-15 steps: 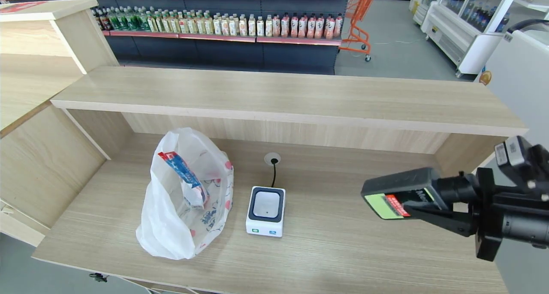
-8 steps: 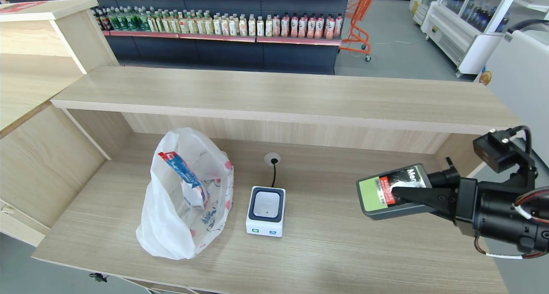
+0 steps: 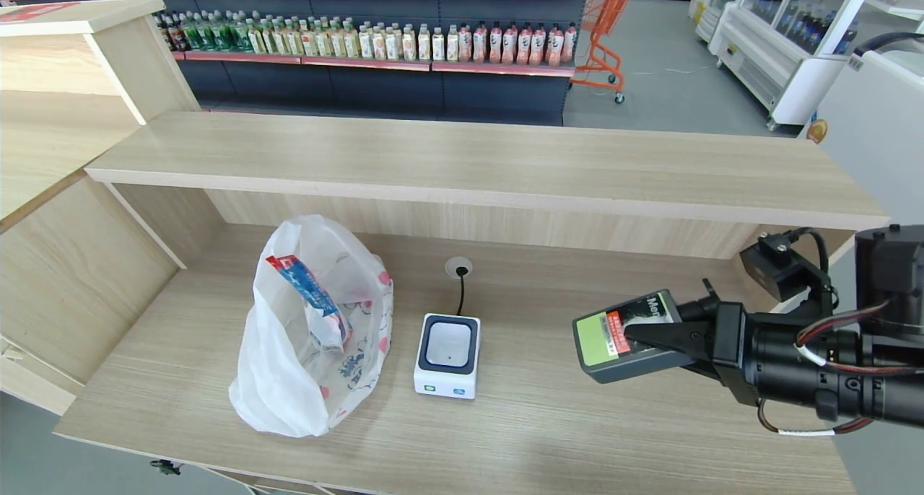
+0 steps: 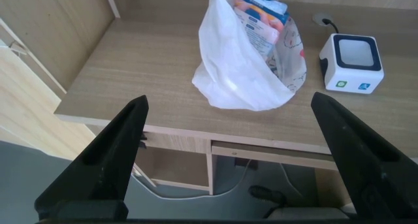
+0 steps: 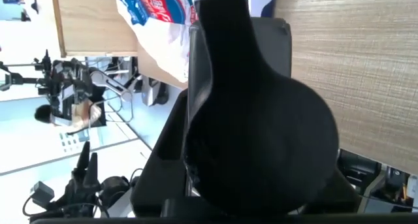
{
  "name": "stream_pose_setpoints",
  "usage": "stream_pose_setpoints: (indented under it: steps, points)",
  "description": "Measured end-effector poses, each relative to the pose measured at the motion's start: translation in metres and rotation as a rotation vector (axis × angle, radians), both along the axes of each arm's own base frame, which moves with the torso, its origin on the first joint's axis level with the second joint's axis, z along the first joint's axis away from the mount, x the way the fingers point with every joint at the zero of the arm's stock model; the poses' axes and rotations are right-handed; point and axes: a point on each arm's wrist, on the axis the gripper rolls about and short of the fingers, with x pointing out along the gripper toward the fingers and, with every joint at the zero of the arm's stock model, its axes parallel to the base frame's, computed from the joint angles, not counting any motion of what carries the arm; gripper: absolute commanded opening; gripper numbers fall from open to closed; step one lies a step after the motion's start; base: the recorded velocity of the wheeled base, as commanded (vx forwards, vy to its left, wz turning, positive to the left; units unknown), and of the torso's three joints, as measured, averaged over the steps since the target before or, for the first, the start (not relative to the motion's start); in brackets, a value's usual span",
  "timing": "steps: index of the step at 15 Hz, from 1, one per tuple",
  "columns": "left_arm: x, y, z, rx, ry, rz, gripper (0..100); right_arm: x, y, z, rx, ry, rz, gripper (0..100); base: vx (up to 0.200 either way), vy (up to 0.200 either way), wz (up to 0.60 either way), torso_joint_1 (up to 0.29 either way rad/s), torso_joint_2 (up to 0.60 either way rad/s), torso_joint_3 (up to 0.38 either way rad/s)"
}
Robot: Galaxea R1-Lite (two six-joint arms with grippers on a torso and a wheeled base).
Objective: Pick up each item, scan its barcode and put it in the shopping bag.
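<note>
While right gripper [image 3: 635, 340] clamps dark box [image 3: 596, 338]: near desk [image 3: 548, 426] right edge.
Left gripper [image 4: 228, 100]: spread wide, empty.
Risk: no read at scanner [image 3: 447, 354] if box tilted wrong.

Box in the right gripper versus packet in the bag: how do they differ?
The box is dark with a green and red label; the packet is red, blue and white. The box is held above the counter by the right gripper; the packet sits in the shopping bag.
</note>
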Motion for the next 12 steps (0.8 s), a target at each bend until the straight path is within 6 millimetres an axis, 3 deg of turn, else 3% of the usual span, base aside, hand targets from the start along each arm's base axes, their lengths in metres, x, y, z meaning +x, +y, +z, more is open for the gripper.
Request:
stream_pose_setpoints:
  steps: [1,12]
  points:
    - [0.0000,0.0000,0.0000,0.002,0.000,0.000,100,0.0011,0.0005,-0.0015,-0.003,0.007,0.000,0,0.000,0.000,0.00,0.000,0.00,0.000]
    - [0.0000,0.0000,0.0000,0.003,0.000,0.001,100,0.0088,0.0008,-0.0088,-0.032,0.025,-0.012,0,0.000,0.200,0.00,0.004,0.00,0.001]
